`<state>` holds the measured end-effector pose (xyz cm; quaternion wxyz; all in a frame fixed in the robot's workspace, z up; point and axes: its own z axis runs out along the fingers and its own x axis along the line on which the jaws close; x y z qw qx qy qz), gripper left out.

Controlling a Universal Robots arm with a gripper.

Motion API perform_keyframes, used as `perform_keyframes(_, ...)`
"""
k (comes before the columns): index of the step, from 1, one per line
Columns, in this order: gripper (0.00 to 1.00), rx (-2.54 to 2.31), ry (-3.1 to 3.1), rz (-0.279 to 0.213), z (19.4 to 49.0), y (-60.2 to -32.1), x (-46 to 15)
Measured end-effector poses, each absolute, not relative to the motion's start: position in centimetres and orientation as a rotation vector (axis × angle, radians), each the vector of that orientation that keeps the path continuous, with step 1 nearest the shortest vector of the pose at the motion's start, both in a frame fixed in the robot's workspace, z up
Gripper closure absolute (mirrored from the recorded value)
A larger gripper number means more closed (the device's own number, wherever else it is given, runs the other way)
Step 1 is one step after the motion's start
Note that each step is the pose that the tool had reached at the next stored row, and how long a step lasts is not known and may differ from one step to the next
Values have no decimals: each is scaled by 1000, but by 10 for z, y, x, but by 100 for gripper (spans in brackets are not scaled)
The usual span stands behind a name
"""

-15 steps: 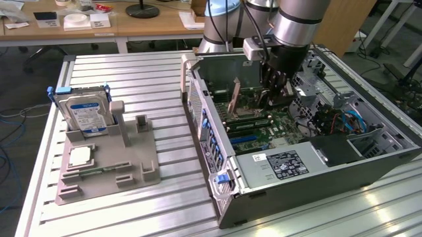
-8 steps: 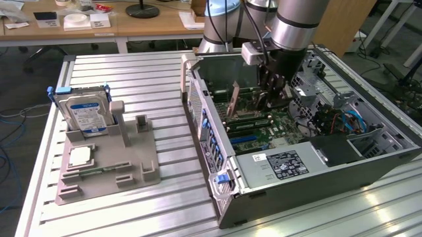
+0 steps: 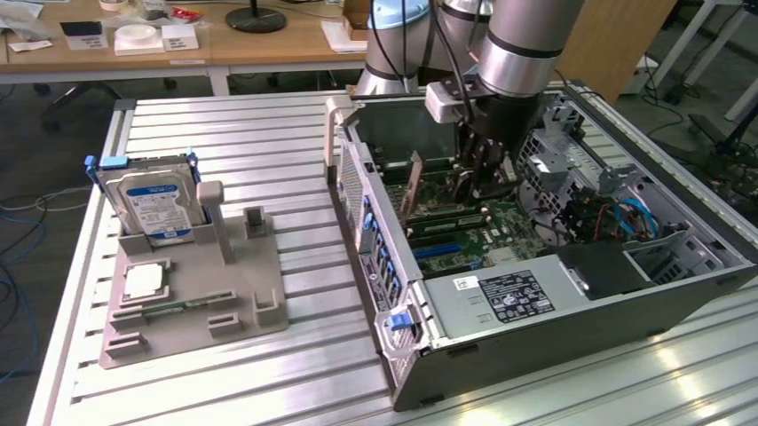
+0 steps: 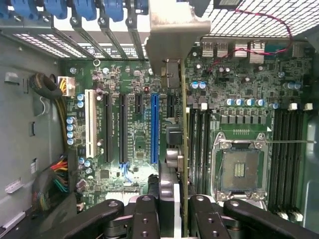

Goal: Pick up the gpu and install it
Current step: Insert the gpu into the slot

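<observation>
Gripper [image 4: 180, 209] holds gpu [image 3: 414, 184] edge-down over motherboard [image 4: 134, 134]

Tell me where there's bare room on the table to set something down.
Free: slatted table behind the hard drive, and the strip between the gray holder tray and the computer case. Crowded: inside the case, where the gripper holds the gpu over the motherboard.
</observation>
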<state>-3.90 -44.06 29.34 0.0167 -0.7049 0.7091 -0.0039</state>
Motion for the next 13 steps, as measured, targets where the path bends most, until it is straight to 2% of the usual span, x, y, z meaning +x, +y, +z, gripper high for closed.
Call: perform_keyframes(13, 72, -2191, 2204, -12, 278, -446, -45)
